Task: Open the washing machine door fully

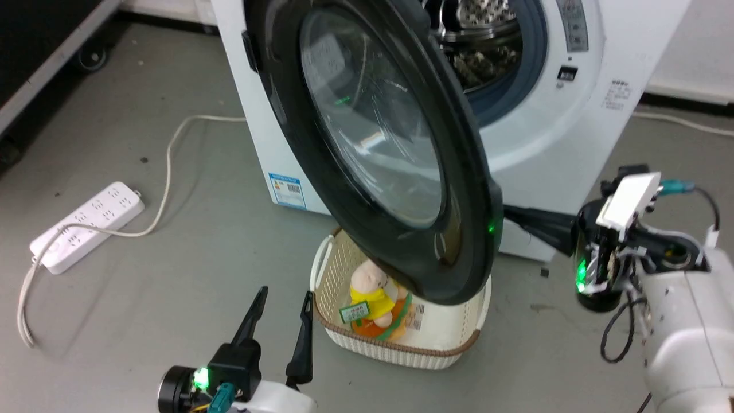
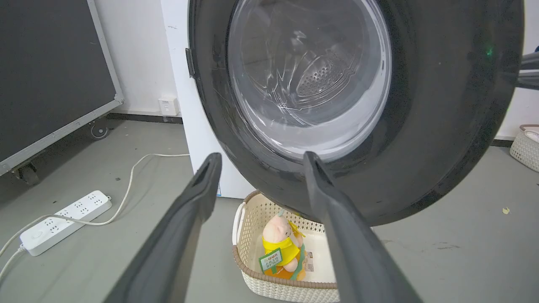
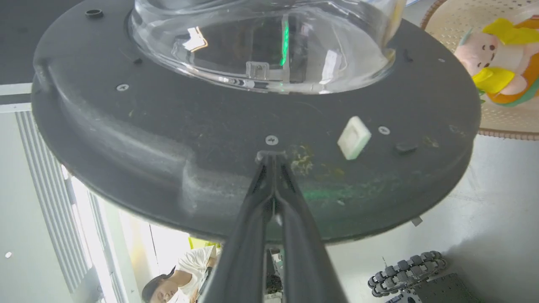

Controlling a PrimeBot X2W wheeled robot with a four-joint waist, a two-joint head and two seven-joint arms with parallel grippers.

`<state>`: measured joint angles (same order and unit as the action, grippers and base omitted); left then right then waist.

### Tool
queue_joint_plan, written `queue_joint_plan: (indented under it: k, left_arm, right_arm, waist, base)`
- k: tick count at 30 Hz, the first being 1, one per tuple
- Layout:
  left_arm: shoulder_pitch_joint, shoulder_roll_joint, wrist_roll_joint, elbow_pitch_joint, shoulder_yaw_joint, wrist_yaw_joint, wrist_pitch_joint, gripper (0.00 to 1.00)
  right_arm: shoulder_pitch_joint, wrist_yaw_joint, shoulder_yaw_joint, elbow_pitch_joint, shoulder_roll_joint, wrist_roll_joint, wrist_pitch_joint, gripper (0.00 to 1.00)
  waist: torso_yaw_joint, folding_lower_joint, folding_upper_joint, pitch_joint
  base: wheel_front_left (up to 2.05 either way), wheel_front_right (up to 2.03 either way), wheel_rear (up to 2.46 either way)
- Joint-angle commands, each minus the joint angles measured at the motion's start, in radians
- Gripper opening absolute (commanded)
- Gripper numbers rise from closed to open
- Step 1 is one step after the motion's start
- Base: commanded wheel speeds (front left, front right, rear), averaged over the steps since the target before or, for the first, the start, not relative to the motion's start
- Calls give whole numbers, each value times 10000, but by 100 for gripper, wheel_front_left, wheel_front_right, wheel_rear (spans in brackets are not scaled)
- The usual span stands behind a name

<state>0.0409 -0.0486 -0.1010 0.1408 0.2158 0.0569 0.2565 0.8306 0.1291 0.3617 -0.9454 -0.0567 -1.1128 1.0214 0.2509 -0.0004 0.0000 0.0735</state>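
A: Black fingers of the left gripper [image 1: 285, 293] are spread wide, holding nothing, low beside the basket [image 1: 390, 353].
B: And the washing machine door [image 1: 476, 229]?
A: Swung well off the washing machine [image 1: 545, 143], drum showing, but not fully open yet. The right gripper [image 3: 271, 156] is pressed together, tips against the door's inner face.

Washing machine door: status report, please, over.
Right claw shut, tips on inner side of door. Left claw open, free. Door partly open. Basket below its edge.
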Motion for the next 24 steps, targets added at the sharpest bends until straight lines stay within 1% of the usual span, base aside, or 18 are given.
queue_joint_plan:
  k: [1, 4, 8, 13, 14, 18, 21, 22, 23, 24]
  left_arm:
    - [-211, -16, 63, 35, -18, -57, 53, 100]
    - [-400, -16, 60, 45, -36, -72, 53, 100]
    - [-576, -16, 94, 44, -17, -113, 53, 100]
    - [-689, -16, 128, 23, -57, -168, 53, 100]
    - [-720, -16, 119, 7, -64, -185, 53, 100]
    - [-728, -16, 88, -6, -82, -158, 53, 100]
    - [-755, -16, 84, -11, -130, -138, 53, 100]
    - [-776, -16, 107, -28, -217, -132, 53, 100]
    - [-787, -16, 130, -34, -265, -144, 53, 100]
    - [-797, -16, 148, -35, -319, -161, 53, 100]
  right_arm:
    - [-453, 16, -502, 163, 57, -766, 145, 0]
    - [-1091, 16, -1866, 535, 60, -2062, 35, 0]
    - [-1991, 16, -3845, 1299, 62, -3697, -543, 0]
    - [-2754, 16, -6034, 2128, 63, -5217, -1659, 0]
    - [-2917, 16, -7071, 2394, 63, -5841, -2309, 0]
    - [-2886, 16, -7920, 2546, 63, -6232, -3011, 0]
    - [-2828, 16, -8015, 2519, 63, -6280, -3301, 0]
    - [-2770, 16, -7995, 2464, -37, -6140, -3692, 4]
    - [-2757, 16, -7978, 2490, -157, -6002, -3945, 65]
    - [-2777, 16, -7989, 2549, -298, -5841, -4154, 100]
  waist:
    - [145, 4, 0, -318]
    - [286, 4, 0, -501]
    - [467, 4, 0, -647]
    - [615, 4, 0, -693]
    - [692, 4, 0, -671]
    - [744, 4, 0, -653]
    - [703, 4, 0, -692]
    - [615, 4, 0, -765]
    - [561, 4, 0, -812]
    - [502, 4, 0, -865]
  base:
    - [0, 0, 0]
    - [0, 0, 0]
    - [0, 0, 0]
    - [0, 0, 0]
    - [0, 0, 0]
    - [0, 0, 0]
    - [0, 0, 0]
    - [0, 0, 0]
    - [0, 0, 0]
    - [0, 0, 0]
